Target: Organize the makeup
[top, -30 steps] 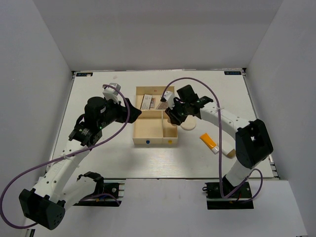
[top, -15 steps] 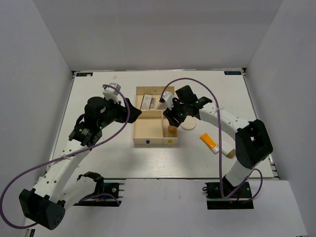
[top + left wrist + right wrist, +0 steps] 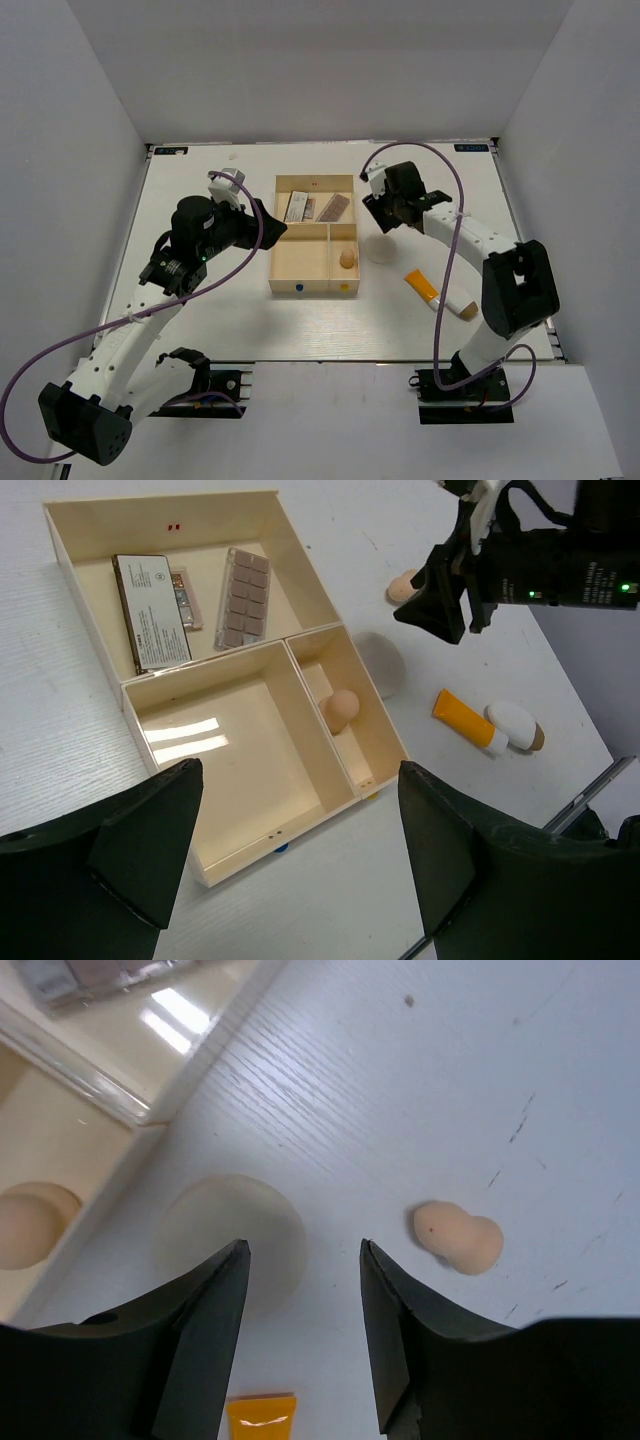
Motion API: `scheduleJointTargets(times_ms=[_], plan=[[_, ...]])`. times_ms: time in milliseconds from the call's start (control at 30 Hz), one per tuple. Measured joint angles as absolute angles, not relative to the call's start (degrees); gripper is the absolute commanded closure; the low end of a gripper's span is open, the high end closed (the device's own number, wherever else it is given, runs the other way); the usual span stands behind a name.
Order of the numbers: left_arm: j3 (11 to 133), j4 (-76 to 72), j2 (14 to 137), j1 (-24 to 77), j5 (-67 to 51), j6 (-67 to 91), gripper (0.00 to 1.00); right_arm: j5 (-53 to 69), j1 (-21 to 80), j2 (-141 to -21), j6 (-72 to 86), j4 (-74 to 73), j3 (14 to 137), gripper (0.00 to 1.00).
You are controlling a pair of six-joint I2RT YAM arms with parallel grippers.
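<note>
Pulled back from the tray (image 3: 300, 288), the right gripper (image 3: 380, 208) leaves one sponge (image 3: 347, 259) in its narrow right compartment. Left wrist: the left gripper (image 3: 300, 810) hangs spread and empty. Right wrist: jaws apart, empty, above the pad (image 3: 235, 1235) and second sponge (image 3: 458, 1237).

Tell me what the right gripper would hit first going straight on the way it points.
The right gripper would most likely meet bare table between the round pad and the loose sponge; one finger might clip the pad's edge. Depth is unclear.
</note>
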State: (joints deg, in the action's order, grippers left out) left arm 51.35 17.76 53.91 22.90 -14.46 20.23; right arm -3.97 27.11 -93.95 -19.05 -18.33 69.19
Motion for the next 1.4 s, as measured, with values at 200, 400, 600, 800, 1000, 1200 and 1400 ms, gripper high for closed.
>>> scheduleJointTargets(times_ms=[200,400,600,800,1000,1200,1400], plan=[[51.4,17.7,53.9,22.9,-14.7,20.4,0.11,-3.4,24.1,-100.4,-17.2,-20.1,69.8,0.46],[51.3,17.7,53.9,22.9,-15.1,20.4,0.11,-2.4,23.0,-106.2,-16.7,-21.9,70.6,0.46],[51.2,17.7,53.9,22.9,-15.4,20.4,0.12,-0.8,22.5,-107.5,-16.6,-23.0,71.7,0.50],[51.1,17.7,53.9,22.9,-15.5,20.4,0.11,4.2,21.4,-110.8,-15.9,-25.2,74.3,0.75],[51.1,17.7,53.9,22.9,-15.5,20.4,0.11,7.4,20.3,-110.8,-15.3,-26.0,74.6,1.00],[51.1,17.7,53.9,22.9,-15.5,20.4,0.11,8.7,19.8,-108.8,-15.2,-26.0,73.7,1.00],[51.1,17.7,53.9,22.9,-15.5,20.4,0.11,7.6,20.0,-96.1,-15.2,-24.0,69.7,1.00]])
